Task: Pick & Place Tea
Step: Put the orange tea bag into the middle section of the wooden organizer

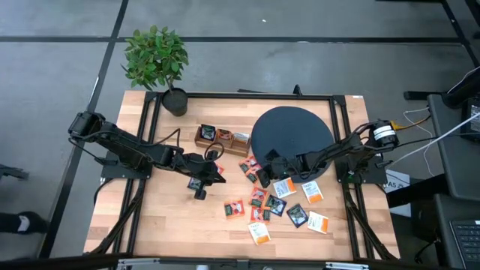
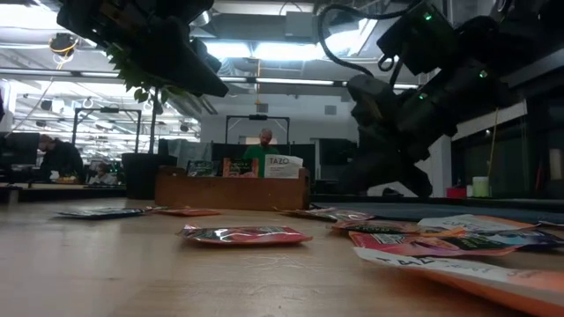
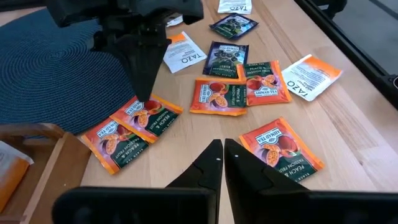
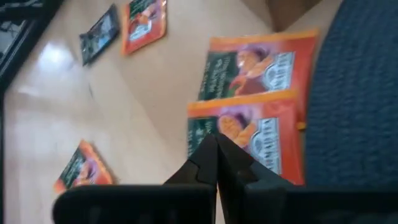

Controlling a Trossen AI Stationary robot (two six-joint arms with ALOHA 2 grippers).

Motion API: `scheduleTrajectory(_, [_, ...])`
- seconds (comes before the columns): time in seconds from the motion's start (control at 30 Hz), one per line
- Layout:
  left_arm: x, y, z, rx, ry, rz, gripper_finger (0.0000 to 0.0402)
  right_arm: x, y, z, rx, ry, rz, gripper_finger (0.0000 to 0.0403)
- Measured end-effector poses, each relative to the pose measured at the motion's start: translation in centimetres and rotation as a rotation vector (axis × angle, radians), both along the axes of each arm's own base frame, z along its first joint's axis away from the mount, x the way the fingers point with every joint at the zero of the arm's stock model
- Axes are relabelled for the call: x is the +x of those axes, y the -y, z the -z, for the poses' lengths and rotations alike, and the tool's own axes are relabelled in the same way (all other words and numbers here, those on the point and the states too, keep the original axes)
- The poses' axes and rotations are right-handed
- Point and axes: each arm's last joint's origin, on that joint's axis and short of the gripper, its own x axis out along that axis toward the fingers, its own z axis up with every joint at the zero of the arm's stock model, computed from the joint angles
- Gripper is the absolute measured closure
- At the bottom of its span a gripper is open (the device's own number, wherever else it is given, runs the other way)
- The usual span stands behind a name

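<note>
Several flat tea sachets lie scattered on the wooden table (image 1: 157, 217), mostly near the black disc (image 1: 292, 131): red-orange ones (image 3: 217, 96), dark green ones (image 3: 225, 53) and white-orange ones (image 3: 185, 53). My right gripper (image 1: 260, 177) is shut and points down at a red-orange sachet (image 4: 261, 134) beside the disc's edge; the left wrist view shows its fingers (image 3: 144, 74) over that sachet (image 3: 149, 115). My left gripper (image 3: 221, 149) is shut and empty. It hovers above the table by the leftmost sachets, with a red-orange sachet (image 3: 280, 146) lying just beyond it. My right gripper's shut fingertips (image 4: 216, 142) come from above, pointing down, at the red-orange sachet near its edge (image 4: 205, 127) away from the disc. The sachet lies flat on the table. I cannot tell whether the tips touch it or stand just above it.
The wooden compartment tray (image 2: 231, 189) stands by the far side, some sachets upright in it. A potted plant (image 1: 157, 60) sits at the far left corner. The black disc fills the far right. Bare wood lies at the near left. People show in the room behind (image 2: 264, 141).
</note>
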Motion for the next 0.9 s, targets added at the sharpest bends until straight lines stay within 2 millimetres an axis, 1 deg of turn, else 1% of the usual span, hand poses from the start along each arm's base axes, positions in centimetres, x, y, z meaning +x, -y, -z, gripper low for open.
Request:
scheduleTrajectory(0.2, [0.0, 0.0, 0.0, 0.0, 0.0, 0.0, 0.0389, -0.6, 0.4, 0.6, -0.04, -0.089, 0.012, 0.0399])
scheduleTrajectory(0.5, [0.0, 0.0, 0.0, 0.0, 0.0, 0.0, 0.0385, -0.8, 0.5, 0.8, -0.07, -0.119, 0.023, 0.0399])
scheduleTrajectory(0.9, [0.0, 0.0, 0.0, 0.0, -0.001, 0.0, 0.0386, -0.9, 0.5, 1.2, -0.06, -0.148, 0.042, 0.0398])
